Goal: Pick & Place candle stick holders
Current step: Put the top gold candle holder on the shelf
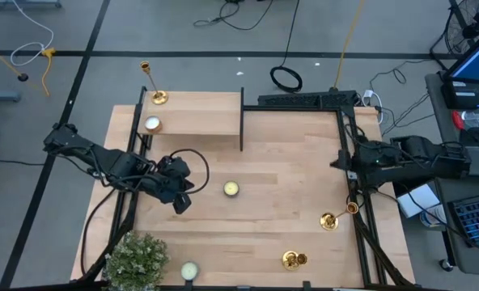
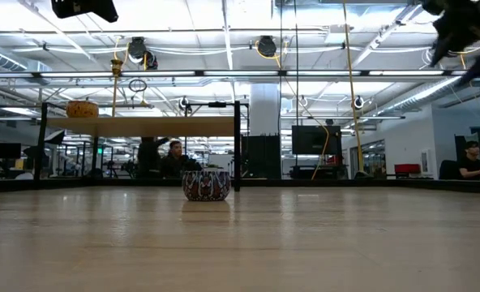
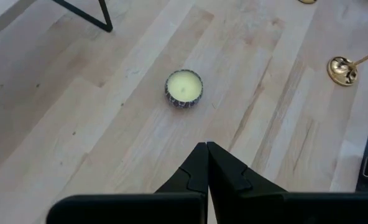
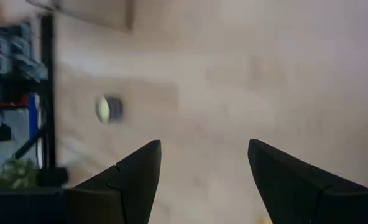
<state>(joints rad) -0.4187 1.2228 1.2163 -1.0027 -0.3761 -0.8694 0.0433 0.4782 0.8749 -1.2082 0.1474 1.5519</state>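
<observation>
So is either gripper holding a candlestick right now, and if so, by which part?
Nothing is held. The left gripper is shut on nothing above the table, and the right gripper is open and empty. The candlesticks stand untouched.

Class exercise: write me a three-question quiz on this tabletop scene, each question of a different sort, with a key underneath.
1. True or false: the left gripper is shut.
2. Multiple choice: the candle stick holder on the raised shelf stands at its
A. far left corner
B. near right corner
C. middle
3. Fill in: the candle near the table's middle is ____ in colour on top.

Key:
1. True
2. A; the candle stick holder rises at the far left corner.
3. Yellow
</observation>
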